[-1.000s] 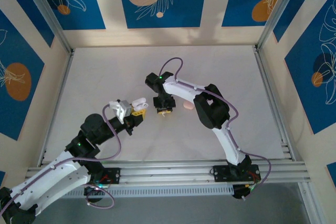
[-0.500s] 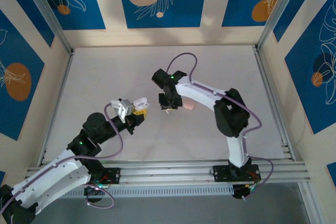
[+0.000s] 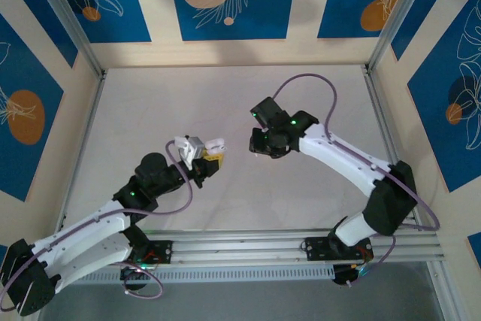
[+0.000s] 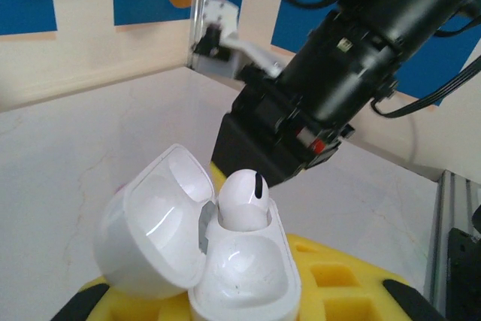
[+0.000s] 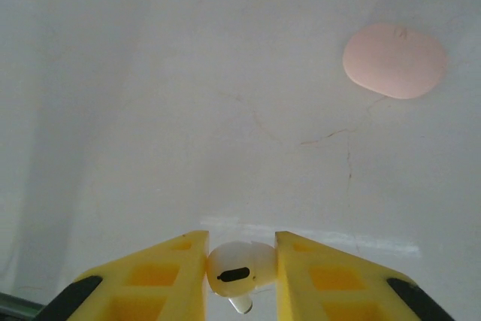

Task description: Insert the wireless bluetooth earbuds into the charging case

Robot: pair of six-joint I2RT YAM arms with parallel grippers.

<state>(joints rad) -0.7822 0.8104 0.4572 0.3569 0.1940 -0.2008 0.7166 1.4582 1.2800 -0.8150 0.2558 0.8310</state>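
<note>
Right claw (image 3: 261, 146) pinches a white earbud (image 5: 239, 267) between its pads (image 5: 161, 276), pink case (image 5: 394, 59) lying ahead of it. Left claw (image 3: 211, 158) is clamped tight on the open charging case (image 4: 225, 272), second earbud (image 4: 244, 197) seated inside.

The left arm (image 3: 90, 227) is stretching from the near left toward the middle, and the left gripper (image 3: 213, 157) is clamping the open charging case (image 4: 244, 283) between its yellow fingers (image 4: 338, 280). The right arm (image 3: 346, 163) is arching leftward with its wrist tipping down. The right gripper (image 5: 240, 257) is pinching a white earbud (image 5: 237, 264), its head standing just apart from the left gripper.
</note>
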